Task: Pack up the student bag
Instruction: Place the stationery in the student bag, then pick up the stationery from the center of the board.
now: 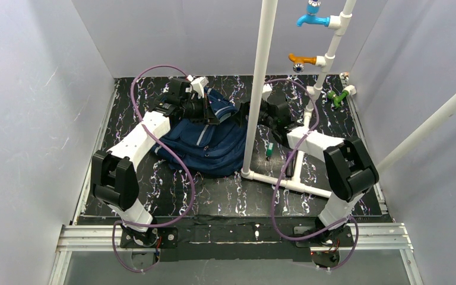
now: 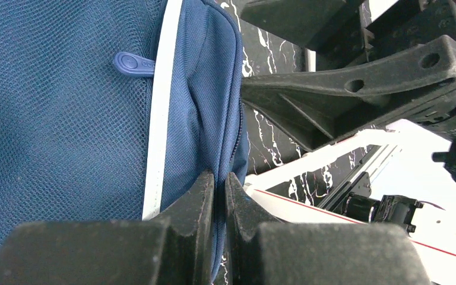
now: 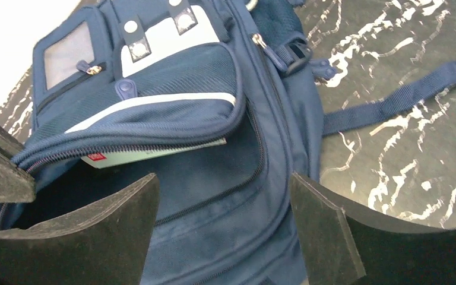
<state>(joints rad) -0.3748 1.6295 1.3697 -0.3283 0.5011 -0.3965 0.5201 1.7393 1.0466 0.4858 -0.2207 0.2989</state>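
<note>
Your left gripper (image 2: 219, 181) is pinched tight on a fold of the student bag (image 1: 211, 145) beside its zipper. Your right gripper (image 3: 224, 187) stands wide above the bag's gaping pocket, gripping nothing. The bag lies on the black marbled worktop (image 1: 225, 196) between both arms, with a flat white item (image 3: 154, 155) showing inside the pocket.

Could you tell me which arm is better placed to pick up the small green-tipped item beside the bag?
Right, probably: the right tool is open and empty above the student bag, and the green-tipped item lies nearer that arm. The left tool is shut on the bag's fabric.
</note>
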